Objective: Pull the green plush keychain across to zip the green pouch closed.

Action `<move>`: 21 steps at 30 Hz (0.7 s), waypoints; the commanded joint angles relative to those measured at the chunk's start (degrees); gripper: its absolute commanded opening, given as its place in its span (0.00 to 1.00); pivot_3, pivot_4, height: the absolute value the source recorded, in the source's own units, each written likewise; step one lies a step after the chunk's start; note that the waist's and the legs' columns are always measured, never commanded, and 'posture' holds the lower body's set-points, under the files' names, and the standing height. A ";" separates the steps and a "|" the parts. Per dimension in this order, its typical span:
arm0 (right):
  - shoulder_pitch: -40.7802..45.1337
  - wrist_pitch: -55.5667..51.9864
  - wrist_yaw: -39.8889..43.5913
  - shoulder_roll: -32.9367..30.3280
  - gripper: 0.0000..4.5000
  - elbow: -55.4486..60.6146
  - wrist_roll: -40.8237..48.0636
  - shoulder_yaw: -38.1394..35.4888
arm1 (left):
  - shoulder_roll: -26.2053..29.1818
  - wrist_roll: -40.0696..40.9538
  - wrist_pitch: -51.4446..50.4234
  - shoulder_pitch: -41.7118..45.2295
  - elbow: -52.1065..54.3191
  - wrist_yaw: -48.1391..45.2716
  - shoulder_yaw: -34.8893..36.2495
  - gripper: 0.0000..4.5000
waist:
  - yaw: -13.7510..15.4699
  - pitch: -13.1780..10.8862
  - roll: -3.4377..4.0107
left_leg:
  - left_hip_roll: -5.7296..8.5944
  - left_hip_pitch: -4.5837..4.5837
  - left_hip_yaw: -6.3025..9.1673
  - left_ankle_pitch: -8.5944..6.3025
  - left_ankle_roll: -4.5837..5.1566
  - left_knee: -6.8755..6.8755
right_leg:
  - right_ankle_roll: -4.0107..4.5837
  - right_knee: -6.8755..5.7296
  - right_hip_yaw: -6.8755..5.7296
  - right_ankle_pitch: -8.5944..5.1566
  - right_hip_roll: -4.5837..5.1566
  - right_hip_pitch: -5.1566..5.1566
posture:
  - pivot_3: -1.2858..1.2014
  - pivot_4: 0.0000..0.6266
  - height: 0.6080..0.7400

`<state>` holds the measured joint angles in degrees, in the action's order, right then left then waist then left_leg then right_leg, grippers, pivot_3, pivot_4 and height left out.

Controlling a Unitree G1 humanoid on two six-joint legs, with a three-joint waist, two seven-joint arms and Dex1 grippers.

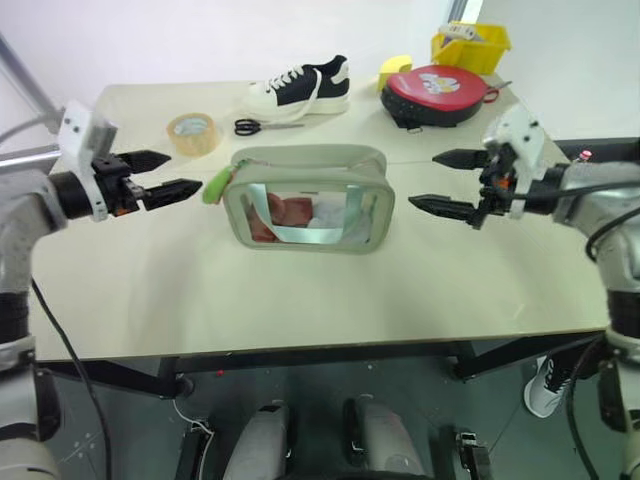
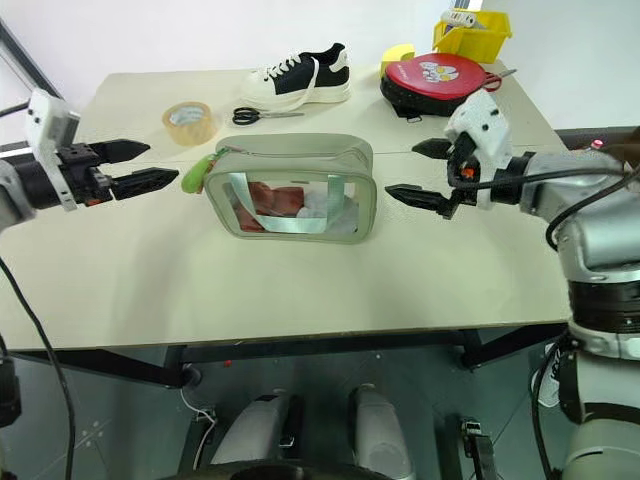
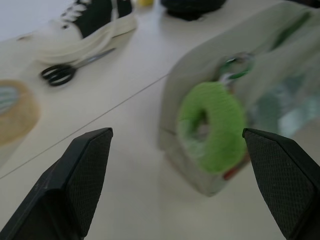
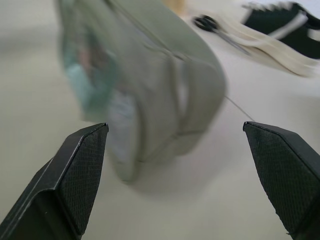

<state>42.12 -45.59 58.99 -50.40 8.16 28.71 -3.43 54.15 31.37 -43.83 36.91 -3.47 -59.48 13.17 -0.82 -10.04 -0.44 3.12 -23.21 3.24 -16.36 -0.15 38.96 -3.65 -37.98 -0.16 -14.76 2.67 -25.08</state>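
Spread fingers (image 4: 75, 175) frame the green pouch (image 4: 165, 90) end, apart.

The pale sage-green boxy fabric pouch (image 1: 308, 198) has a clear plastic window showing reddish and white contents. At its left end hangs the bright-green fuzzy plush keychain (image 3: 212, 125), ring-shaped, with a small red spot at its lower edge. The flat desk (image 1: 300, 290) is plain cream-beige. At the far side lie a black-and-white lace-up sneaker (image 1: 302, 86), black-handled scissors (image 1: 262, 126), a tan translucent roll of tape (image 1: 193, 133), a round red zip case (image 1: 437, 93) with black edging and a white cartoon print, and a yellow plastic bin (image 1: 472, 45). Both grippers have black fingers (image 3: 80, 180) with a fine textured grid on their pads, on white wrist housings.
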 commanded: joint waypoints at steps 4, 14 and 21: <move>3.55 -2.22 -3.33 3.13 1.00 4.87 2.16 0.70 | 2.30 -1.02 1.63 4.50 -1.62 -1.21 -0.70 0.99 | 0.17 0.00 0.00 | 0.00 -0.03 0.01 0.00 0.00 0.01 | 0.00 -0.01 0.00 0.00 0.00 -0.03 | 0.52 0.24 1.00; 15.57 5.15 -4.94 12.38 1.00 -1.75 -4.53 10.45 | 1.22 1.00 -0.23 7.95 4.02 -1.17 -2.12 0.99 | -0.08 0.00 0.00 | 0.00 -0.20 -0.01 0.00 -0.01 0.02 | -0.01 -0.04 0.00 0.01 0.01 -0.26 | 0.52 0.24 1.00; 21.98 16.67 0.62 17.98 1.00 -15.14 -15.60 22.53 | -0.45 6.46 -5.01 6.65 16.37 0.00 -2.66 0.99 | 0.19 0.00 -0.01 | 0.01 -0.20 -0.03 0.02 -0.04 0.05 | -0.01 -0.05 0.00 0.01 0.01 -0.25 | 0.52 0.24 1.00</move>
<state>62.94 -34.26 58.74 -32.33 -3.48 18.31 16.44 53.72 36.10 -47.56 44.09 9.46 -60.71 9.70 -0.63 -10.04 -0.45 3.14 -23.41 3.22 -16.34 -0.19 39.02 -3.66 -38.03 -0.16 -14.75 2.68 -25.31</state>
